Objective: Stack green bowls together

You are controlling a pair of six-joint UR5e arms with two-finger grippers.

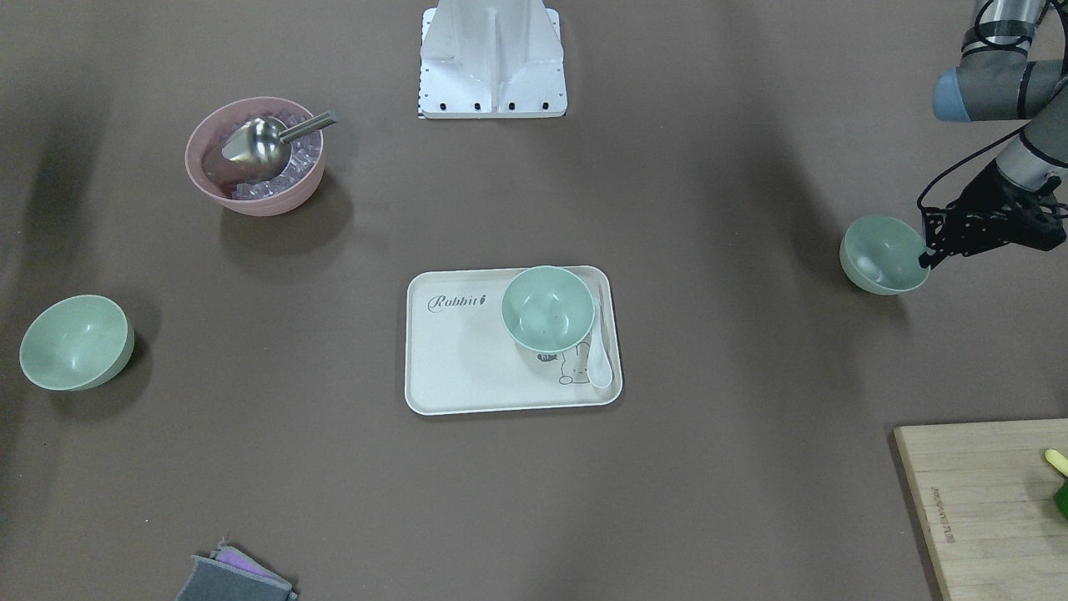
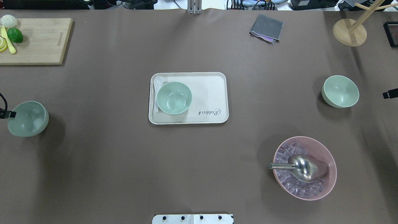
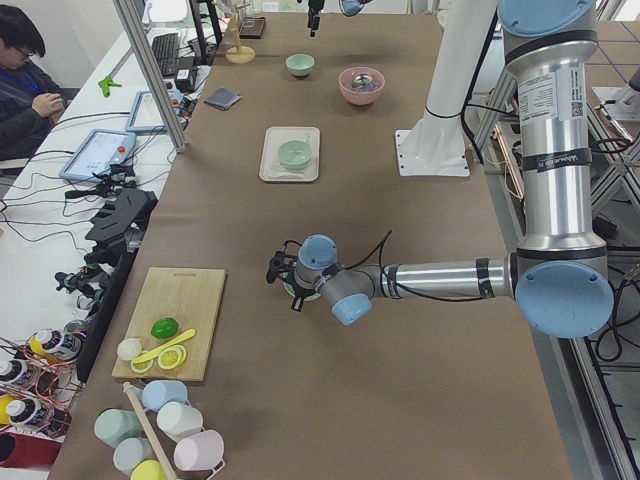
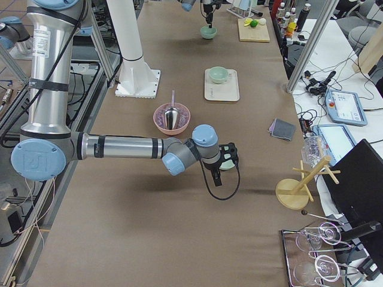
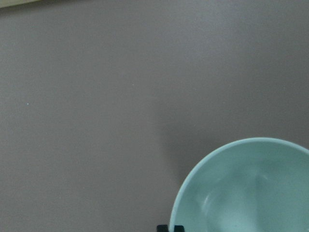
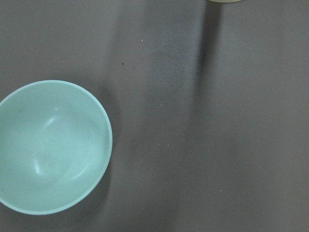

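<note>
Far left of the tray (image 2: 214, 77), the first green bowl (image 2: 28, 119) is held tilted just off the tabletop (image 2: 108, 161). The left gripper (image 1: 939, 238) is at its outer rim, so the bowl lies just trayward of it. That gripper is closed on the rim.

The second green bowl (image 2: 174, 98) rests on the tray's left half, with a white spoon (image 2: 157, 82) just beside it.

Far right of the tray, the third green bowl (image 2: 340, 91) stands alone. The right gripper (image 2: 390, 93) is just beyond it, and I cannot tell how wide it stands.

Each arm is nearest its own outer bowl, with open tabletop toward the tray. The pink bowl (image 2: 304, 168) sits right of the tray, nearer the robot and off both paths.
</note>
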